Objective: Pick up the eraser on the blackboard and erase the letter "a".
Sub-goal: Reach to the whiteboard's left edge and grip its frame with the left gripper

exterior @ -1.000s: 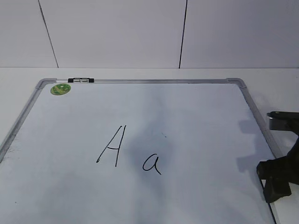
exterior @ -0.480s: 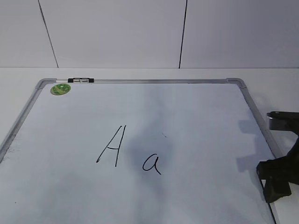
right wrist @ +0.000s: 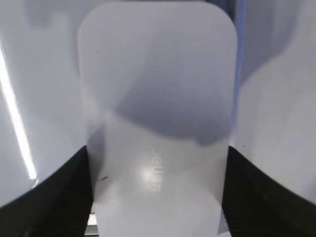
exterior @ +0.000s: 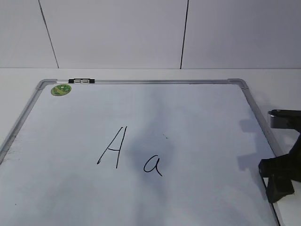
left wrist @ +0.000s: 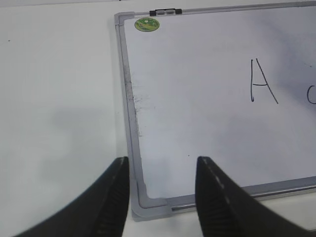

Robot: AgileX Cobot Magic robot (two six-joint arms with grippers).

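Observation:
The white glossy eraser [right wrist: 158, 98] fills the right wrist view. My right gripper [right wrist: 157, 153] has a finger against each long side of it and is shut on it. In the exterior view my right gripper [exterior: 278, 181] is at the right frame edge of the blackboard [exterior: 141, 81], and the eraser is hidden there. The small letter "a" [exterior: 153, 165] stands mid-board, right of a taller capital "A" [exterior: 112, 147]. My left gripper [left wrist: 162, 163] is open and empty above the board's near left corner [left wrist: 148, 205]. The "a" is cut off at the right edge of the left wrist view [left wrist: 312, 94].
A round green sticker [exterior: 61, 89] and a small black clip [exterior: 81, 81] sit at the board's far left corner. A white table [left wrist: 59, 98] surrounds the board. A white panelled wall [exterior: 117, 33] rises behind it.
My right gripper has risen slightly at the board's right edge. The board, the letters and the left gripper have not moved.

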